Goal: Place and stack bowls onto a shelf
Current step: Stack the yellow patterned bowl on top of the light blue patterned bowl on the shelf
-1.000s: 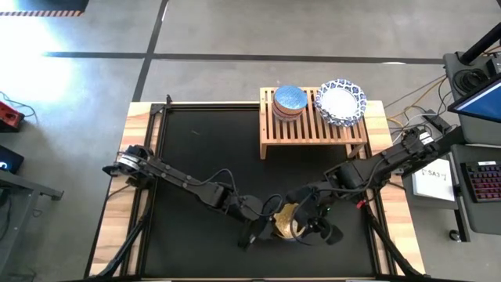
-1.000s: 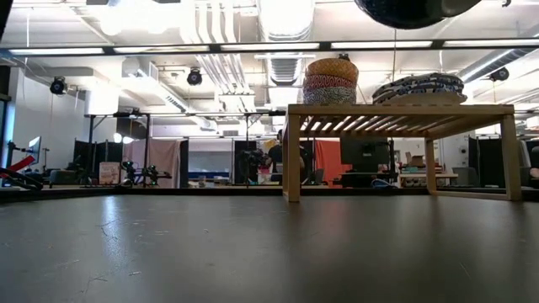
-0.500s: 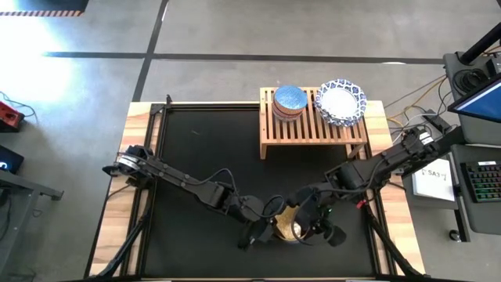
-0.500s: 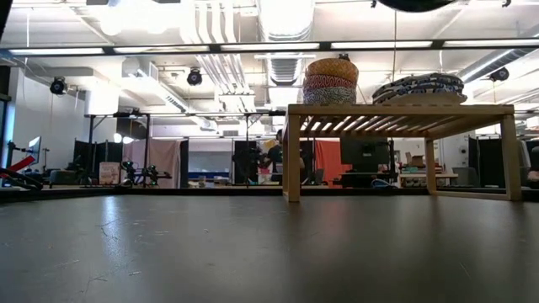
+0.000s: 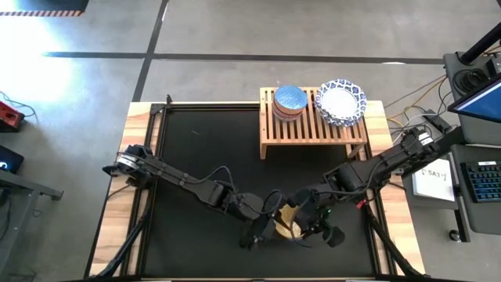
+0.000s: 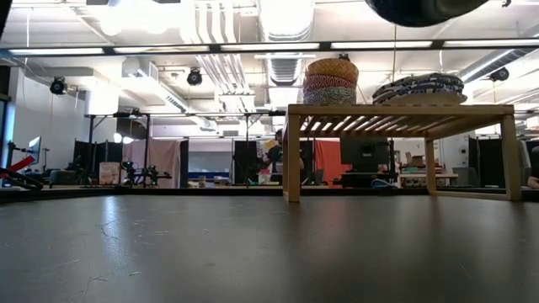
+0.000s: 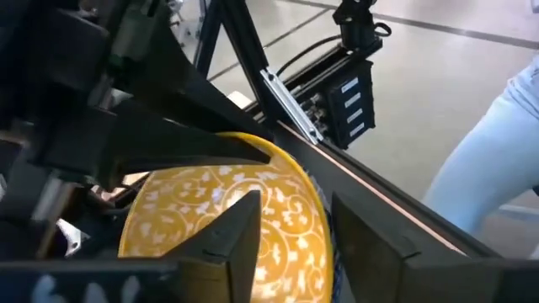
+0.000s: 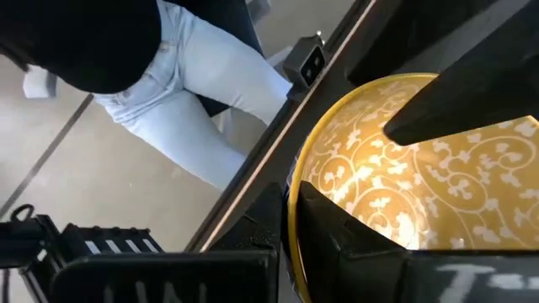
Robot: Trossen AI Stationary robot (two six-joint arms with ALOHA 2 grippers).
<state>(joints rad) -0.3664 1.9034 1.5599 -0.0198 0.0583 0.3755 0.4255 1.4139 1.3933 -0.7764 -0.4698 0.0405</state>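
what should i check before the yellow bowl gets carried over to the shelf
1. Right gripper shut on the yellow bowl rim: ok.
2. Left gripper fingers let go of the bowl: cannot tell, one sits against its inside.
3. Bowl off the table: ok, tilted on edge between both grippers.
4. Landing spot on the shelf: ok, small-bowl stack is upright.
5. White patterned bowls beside it: ok, apart from that stack.
6. Person near the table edge: not ok, standing close.
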